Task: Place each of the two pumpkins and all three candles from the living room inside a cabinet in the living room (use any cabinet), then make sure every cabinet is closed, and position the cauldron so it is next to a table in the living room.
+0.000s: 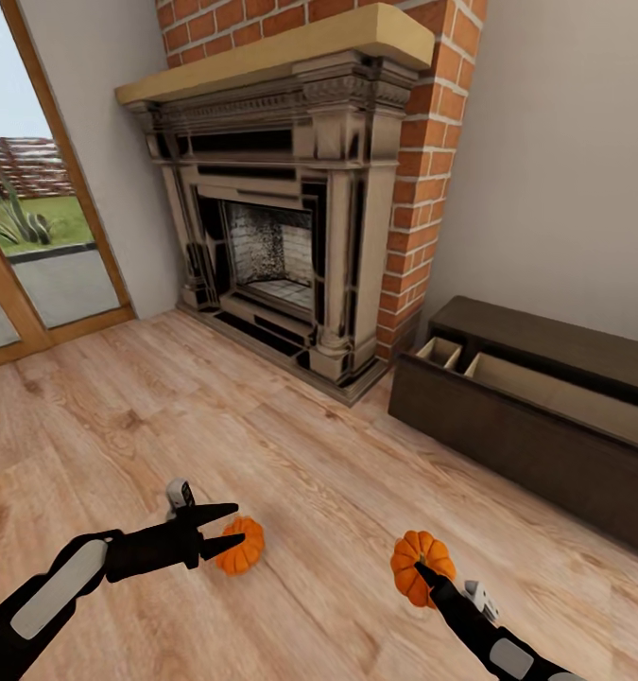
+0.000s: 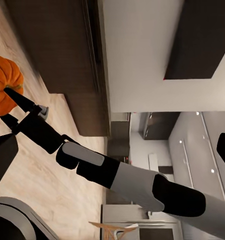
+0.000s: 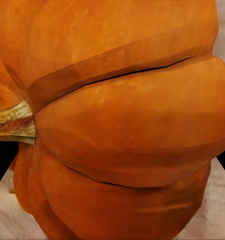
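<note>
Facing a brick chimney w/ an ornate dark fireplace [image 1: 281, 227], glass door [image 1: 35, 218] seen off to the left side. Wood floor [image 1: 290, 454] is spread across the foreground. Cabinet [image 1: 536, 416] is set against the wall just right of the fireplace, long low dark-brown unit, top drawer pulled open, light interior w/ a divider exposed, nothing seen inside from this angle.

Left arm is reached in from lower left; left gripper [image 1: 229, 528] is held w/ jaws spread apart, tips just beside the left pumpkin [image 1: 241, 546], no pumpkin between the tips, contact can't be told. No grip seen.

Right gripper [image 1: 422, 570] is reached up from lower right, one dark finger laid over the right pumpkin [image 1: 421, 560]; right wrist view is taken up by orange ribs and stem [image 3: 12, 125] at very close range. Jaw opening can't be told; whether a grip is made can't be told either.

Both pumpkins are seen low over the floor, well apart from each other, short of the cabinet.
</note>
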Controlling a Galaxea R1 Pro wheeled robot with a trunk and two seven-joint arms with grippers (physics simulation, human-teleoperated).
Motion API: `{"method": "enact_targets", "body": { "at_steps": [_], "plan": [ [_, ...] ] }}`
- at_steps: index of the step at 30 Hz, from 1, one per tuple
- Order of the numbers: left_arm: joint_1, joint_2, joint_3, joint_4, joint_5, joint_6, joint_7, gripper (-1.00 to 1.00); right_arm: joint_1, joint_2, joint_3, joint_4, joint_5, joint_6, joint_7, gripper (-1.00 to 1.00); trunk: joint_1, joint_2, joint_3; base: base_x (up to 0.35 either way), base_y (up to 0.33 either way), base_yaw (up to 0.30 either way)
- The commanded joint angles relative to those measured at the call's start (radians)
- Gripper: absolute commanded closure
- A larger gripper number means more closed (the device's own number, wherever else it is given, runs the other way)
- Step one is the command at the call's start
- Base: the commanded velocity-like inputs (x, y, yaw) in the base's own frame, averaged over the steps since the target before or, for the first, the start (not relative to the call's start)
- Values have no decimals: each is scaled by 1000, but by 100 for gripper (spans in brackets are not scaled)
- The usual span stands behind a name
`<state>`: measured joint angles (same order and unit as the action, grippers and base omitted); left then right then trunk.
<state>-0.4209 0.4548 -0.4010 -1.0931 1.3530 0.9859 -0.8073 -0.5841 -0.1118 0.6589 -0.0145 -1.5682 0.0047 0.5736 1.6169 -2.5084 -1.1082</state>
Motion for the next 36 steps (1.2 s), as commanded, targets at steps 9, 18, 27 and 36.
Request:
{"method": "enact_targets", "body": {
  "at_steps": [9,18,27,36],
  "plan": [
    [-1,1,-2,1,3,4,-3,-100,0,-1,7,-1,-10,0,9,100,0,0,-1,20,51,0],
    [-1,4,-2,2,3,4,-3,-100,0,-2,7,-1,-9,3,13,100,0,0,-1,0,90,0],
    [-1,4,-2,2,3,4,-3,-100,0,-1,8,-1,-8,1,3,100,0,0,7,83,2,160],
    [-1,5,-1,15,3,4,-3,-100,0,-3,7,-2,-9,5,10,100,0,0,10,214,0,142]
  ]
}}
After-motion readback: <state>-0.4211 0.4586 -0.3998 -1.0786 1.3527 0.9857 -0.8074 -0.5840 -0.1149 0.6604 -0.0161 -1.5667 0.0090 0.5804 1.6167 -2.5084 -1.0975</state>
